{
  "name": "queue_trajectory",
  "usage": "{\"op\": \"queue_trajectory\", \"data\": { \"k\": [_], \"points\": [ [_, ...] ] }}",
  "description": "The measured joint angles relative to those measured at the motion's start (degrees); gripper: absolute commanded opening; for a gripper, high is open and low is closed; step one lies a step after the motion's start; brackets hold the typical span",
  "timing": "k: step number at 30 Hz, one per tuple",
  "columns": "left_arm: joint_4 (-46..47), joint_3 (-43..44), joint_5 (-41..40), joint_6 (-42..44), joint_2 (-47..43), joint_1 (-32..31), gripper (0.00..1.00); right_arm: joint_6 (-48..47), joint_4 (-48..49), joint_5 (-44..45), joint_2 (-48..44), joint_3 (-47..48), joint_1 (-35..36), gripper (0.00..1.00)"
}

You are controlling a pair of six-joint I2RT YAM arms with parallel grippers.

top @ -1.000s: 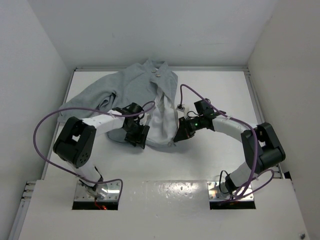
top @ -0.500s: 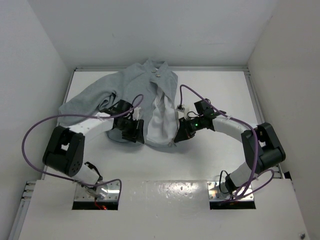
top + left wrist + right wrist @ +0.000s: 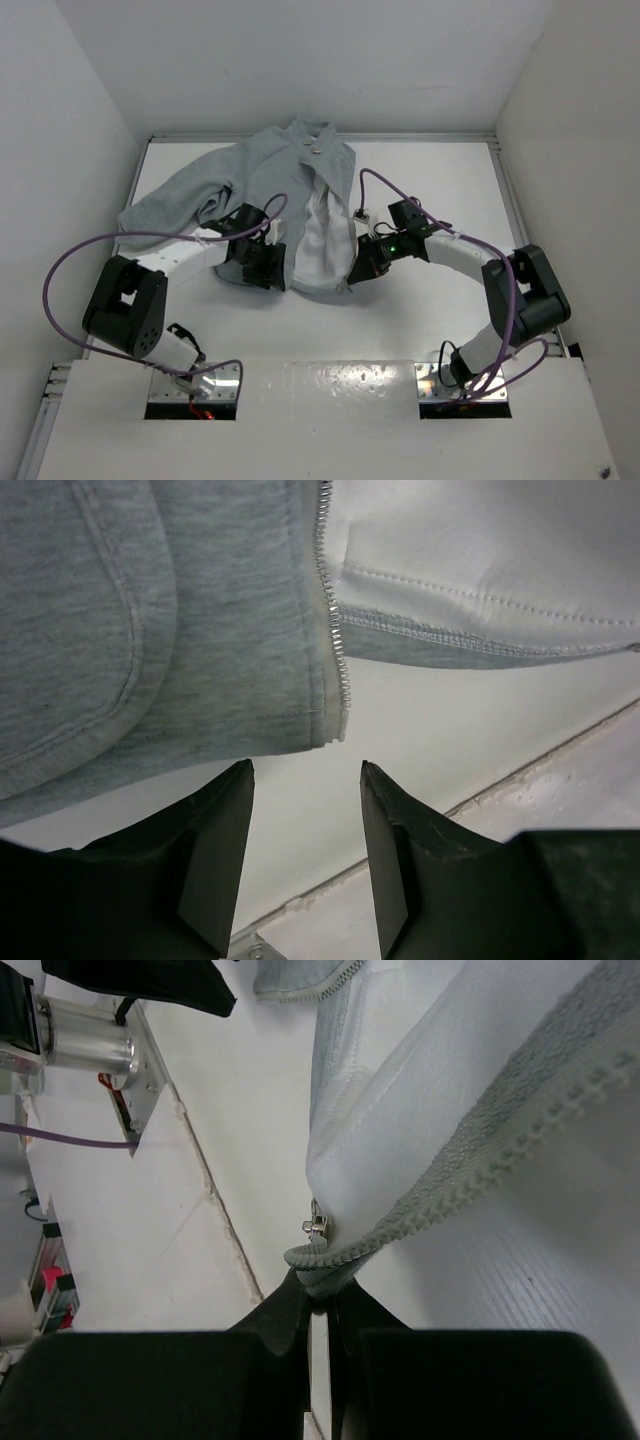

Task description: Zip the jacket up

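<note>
Our left pincer [image 3: 305,772] stands spread, just short of the bottom hem of the soft, light heather-grey sweatshirt-fabric jacket [image 3: 262,172], beside its metal zipper teeth [image 3: 336,650]; our right pincer [image 3: 318,1298] pinches the other front edge's lower corner, near the small silver zipper slider [image 3: 316,1226]; we see the jacket lying open on the white surface [image 3: 440,190], collar farthest from the arms.

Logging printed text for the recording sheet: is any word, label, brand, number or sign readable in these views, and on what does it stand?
No readable text in any view.
Jacket: no label or brand shows; two small dark marks near its collar are too small to read.
Left fingers and right fingers: plain black, unmarked.
Green light on the right arm: a lamp, no sign or number.
</note>
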Motion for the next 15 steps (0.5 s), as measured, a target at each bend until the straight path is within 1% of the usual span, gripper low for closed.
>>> {"op": "queue_trajectory", "data": {
  "k": [10,15],
  "points": [
    [0.79,-0.37,-0.37,-3.21,0.90,1.44,0.52,0.50,0.31,-0.22,-0.02,0.00,0.00,0.00],
    [1.16,-0.37,-3.89,-4.79,2.16,1.11,0.52,1.07,0.63,-0.26,-0.02,0.00,0.00,0.00]
  ]
}}
